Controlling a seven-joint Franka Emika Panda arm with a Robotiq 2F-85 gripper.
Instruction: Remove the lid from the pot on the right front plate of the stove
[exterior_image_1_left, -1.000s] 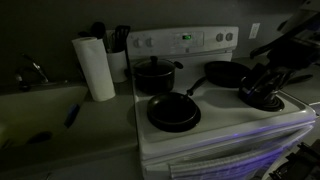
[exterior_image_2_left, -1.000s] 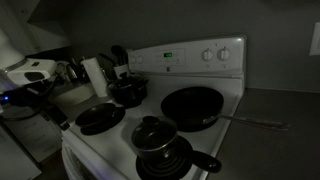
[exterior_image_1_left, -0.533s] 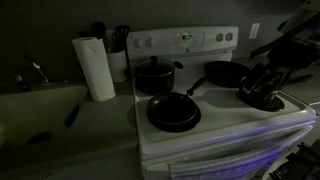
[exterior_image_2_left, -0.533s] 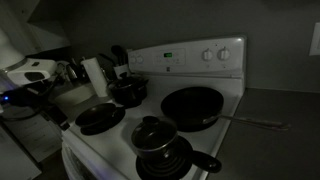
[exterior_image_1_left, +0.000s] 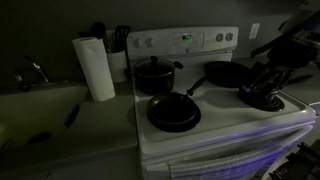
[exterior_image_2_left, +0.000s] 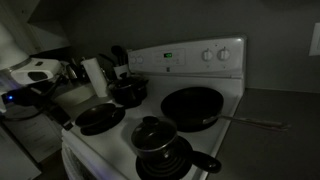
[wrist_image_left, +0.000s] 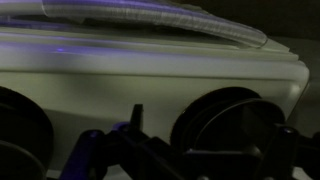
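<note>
The dark gripper (wrist_image_left: 190, 155) hangs with its jaws spread wide, holding nothing, facing the smooth white stove (exterior_image_2_left: 225, 80). The round, pale-rimmed lid (exterior_image_2_left: 150, 130) lies flat on the small dark pot (exterior_image_2_left: 160, 152) on a front burner. The pot's stubby handle points lower right.

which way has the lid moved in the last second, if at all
No, the lid sits on the pot as before, unshifted against the stove back panel.

Nothing legible is showing in any view. The small green display (exterior_image_1_left: 186, 38) on the stove (exterior_image_1_left: 228, 126) is glowing in both exterior views, digits too blurred to read. Markings around the knobs (exterior_image_2_left: 209, 55) are showing no readable characters.
</note>
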